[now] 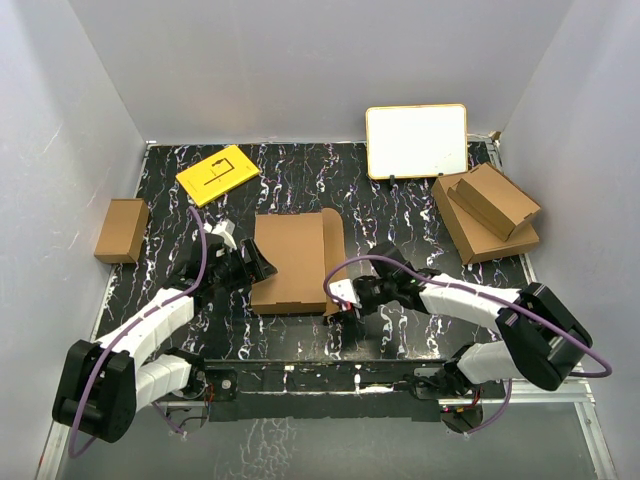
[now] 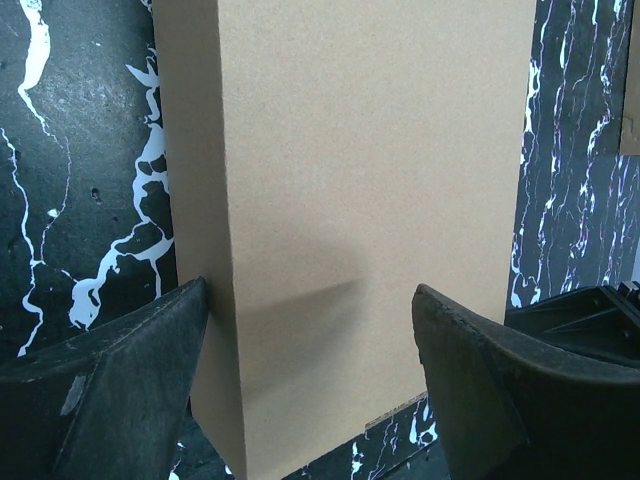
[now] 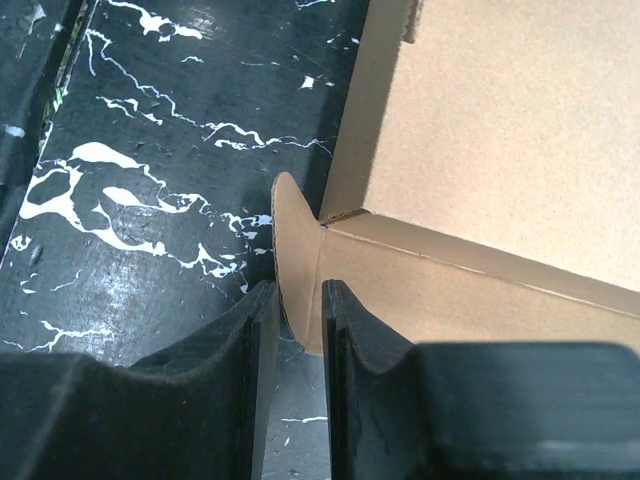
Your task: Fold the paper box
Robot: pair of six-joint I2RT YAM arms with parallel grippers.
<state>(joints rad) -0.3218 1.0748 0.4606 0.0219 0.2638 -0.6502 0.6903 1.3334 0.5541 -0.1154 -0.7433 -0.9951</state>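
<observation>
The paper box (image 1: 290,262) lies flat in the middle of the bench (image 1: 400,200), long side running away from the arms. L hand (image 1: 252,268) sits at its left edge, released. In the wrist view its fingers (image 2: 130,380) stand wide apart w/ the plain brown top panel btwn them, one against the box's side wall, the other over the top. R hand (image 3: 299,305) is at the near right corner, closing on a small rounded tab (image 3: 297,250) sticking out where two walls meet. The tab fills the narrow gap, so it looks nearly pinched, though pad contact is hard to confirm. Elsewhere: yellow card (image 1: 217,174) far left, small brown box (image 1: 122,230) at the left edge, whiteboard (image 1: 416,140) at the back, cardboard stack (image 1: 487,212) on the right.
</observation>
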